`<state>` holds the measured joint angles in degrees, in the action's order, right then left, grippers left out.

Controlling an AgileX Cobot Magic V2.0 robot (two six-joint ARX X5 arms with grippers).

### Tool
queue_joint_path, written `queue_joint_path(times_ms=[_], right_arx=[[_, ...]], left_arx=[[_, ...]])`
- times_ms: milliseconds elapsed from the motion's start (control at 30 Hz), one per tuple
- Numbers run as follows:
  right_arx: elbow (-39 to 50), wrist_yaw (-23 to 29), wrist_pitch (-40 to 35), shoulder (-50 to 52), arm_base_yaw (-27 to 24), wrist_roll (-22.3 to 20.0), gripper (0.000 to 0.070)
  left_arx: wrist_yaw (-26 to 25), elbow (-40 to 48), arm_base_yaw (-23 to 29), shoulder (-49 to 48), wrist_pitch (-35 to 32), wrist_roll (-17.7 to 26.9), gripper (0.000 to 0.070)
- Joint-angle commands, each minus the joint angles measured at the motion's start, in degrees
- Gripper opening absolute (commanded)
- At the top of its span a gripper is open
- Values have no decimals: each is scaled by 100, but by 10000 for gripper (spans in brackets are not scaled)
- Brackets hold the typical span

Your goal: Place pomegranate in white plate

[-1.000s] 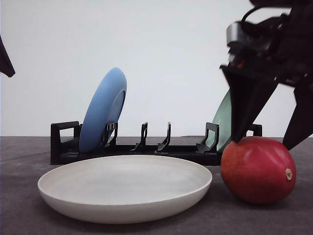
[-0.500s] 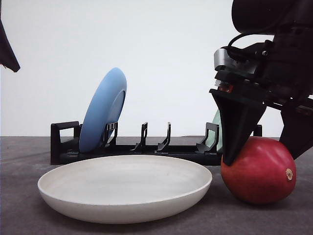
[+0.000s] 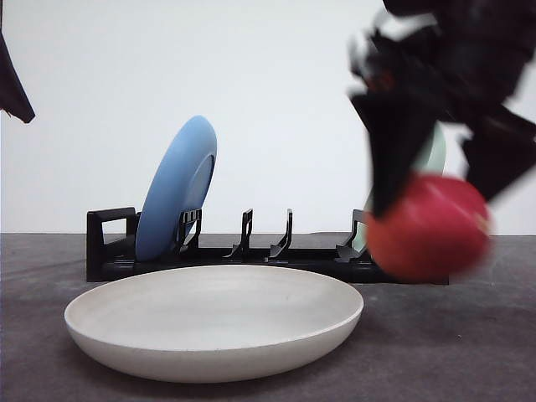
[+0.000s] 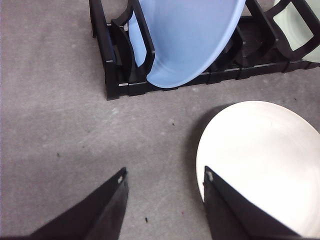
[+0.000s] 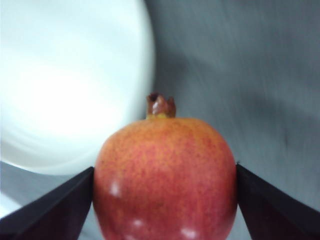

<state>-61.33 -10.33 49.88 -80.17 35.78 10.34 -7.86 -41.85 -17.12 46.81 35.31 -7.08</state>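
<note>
Pomegranate (image 3: pixel 427 228) is clamped between both fingers of my right gripper (image 5: pixel 165 200), lifted off the table beside the white plate (image 3: pixel 214 322) for carrying over. My left gripper (image 4: pixel 165 181) hangs open, empty.

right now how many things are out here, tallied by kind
plates: 3 — blue plate and pale green plate standing in the rack, white plate flat on the table
dish racks: 1 — black dish rack
fruit: 1 — pomegranate, held off the table in the right gripper
total: 5
</note>
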Motion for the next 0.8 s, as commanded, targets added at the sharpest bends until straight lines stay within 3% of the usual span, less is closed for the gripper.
queue_joint_path(times_ms=[0, 433, 767], right_arx=[[-220, -15, -4, -128, 152, -238, 462], [-707, -17, -1079, -1368, 1203, -177, 461], [-707, -12, -1743, -1919, 1361, -24, 461]], left_arx=[[-26, -90, -13, 33, -59, 16, 270], [-26, -90, -13, 33, -59, 6, 270], [-26, -90, -13, 33, -61, -5, 270]])
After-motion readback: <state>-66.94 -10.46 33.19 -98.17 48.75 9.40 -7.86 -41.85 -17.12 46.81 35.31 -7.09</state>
